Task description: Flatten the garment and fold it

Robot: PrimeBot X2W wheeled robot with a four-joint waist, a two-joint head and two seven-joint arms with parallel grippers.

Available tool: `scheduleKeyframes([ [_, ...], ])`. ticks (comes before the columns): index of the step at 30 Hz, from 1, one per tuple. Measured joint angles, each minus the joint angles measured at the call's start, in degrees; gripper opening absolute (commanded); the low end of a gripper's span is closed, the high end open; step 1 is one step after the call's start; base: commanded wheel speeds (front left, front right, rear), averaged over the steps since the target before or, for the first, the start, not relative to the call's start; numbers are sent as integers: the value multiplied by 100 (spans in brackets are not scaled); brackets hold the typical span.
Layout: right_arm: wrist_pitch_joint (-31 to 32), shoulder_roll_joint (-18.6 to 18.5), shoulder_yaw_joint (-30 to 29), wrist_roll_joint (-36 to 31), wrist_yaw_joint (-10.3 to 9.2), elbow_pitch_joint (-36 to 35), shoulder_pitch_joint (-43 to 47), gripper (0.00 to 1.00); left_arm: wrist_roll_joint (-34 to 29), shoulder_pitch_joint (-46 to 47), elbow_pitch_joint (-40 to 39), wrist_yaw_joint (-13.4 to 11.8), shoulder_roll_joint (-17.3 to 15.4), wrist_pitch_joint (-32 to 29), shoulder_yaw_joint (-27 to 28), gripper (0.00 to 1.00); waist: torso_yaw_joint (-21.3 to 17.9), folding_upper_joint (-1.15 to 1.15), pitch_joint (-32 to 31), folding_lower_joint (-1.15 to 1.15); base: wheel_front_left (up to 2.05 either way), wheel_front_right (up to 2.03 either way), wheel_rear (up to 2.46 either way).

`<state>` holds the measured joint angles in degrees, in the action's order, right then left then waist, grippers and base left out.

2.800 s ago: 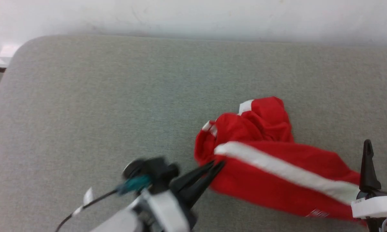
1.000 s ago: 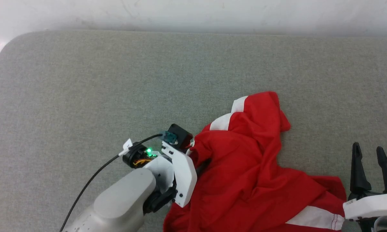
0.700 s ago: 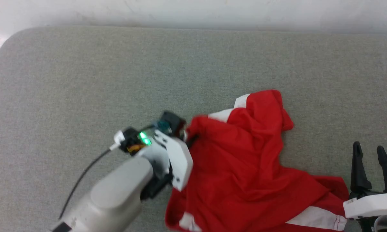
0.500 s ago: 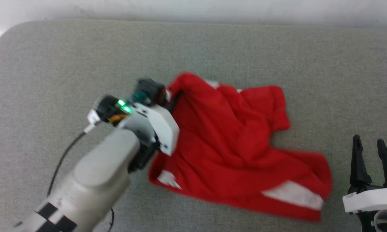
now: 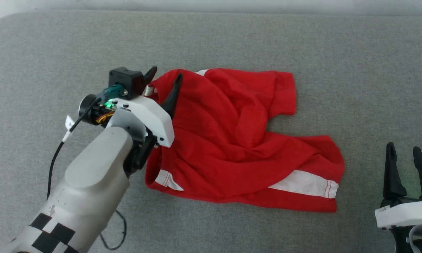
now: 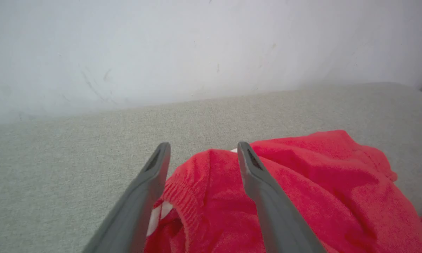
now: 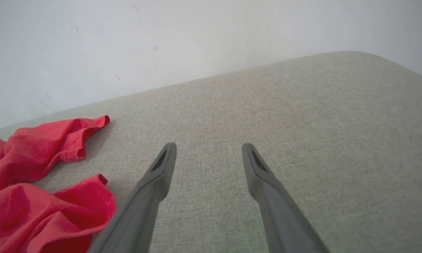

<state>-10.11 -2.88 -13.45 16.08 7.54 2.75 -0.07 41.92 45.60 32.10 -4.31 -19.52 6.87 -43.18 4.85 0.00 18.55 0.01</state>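
We've dragged the garment up-frame and released it — left gripper gapes empty over its upper-left corner; flattening remains unfinished.

shorts: on padded surface, about its middle.
left gripper: at the shorts' far-left corner, one finger either side of the cloth edge.
right gripper: right of the shorts, apart.
wall: behind the surface.

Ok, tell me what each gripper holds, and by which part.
Nothing is held. The left gripper is open, its fingers straddling the gathered waistband of the red shorts. The right gripper is open over the grey surface.
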Motion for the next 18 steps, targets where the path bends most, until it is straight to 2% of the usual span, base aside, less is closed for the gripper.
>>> scheduleKeyframes([
  [3, 1, 0, -16, -4, 0, 20, 2, 100, 55, -132, -377, 1, 3, 420, 178, 100, 29, 0, -91, -1, 0, 0, 0],
  [6, 0, 0, -2, -2, 0, 49, 8, 100, 59, -421, -1027, -164, -77, 677, 422, 100, 65, 0, -208, -1, 0, 0, 0],
  [8, -1, 0, 21, 5, 0, 80, 13, 100, 21, -750, -1526, -359, -176, 746, 608, 100, 89, 0, -295, -1, 0, 0, 0],
  [14, -10, 2, 132, 48, 0, 160, 72, 100, -403, -2346, -3105, -993, -512, 782, 1296, 100, 124, 0, -551, -2, 0, 0, 0],
  [18, -59, 1, 172, 87, 0, 196, 203, 100, -672, -3625, -4092, -999, -307, 786, 1972, 100, 119, 0, -661, -2, 0, 0, 0],
])
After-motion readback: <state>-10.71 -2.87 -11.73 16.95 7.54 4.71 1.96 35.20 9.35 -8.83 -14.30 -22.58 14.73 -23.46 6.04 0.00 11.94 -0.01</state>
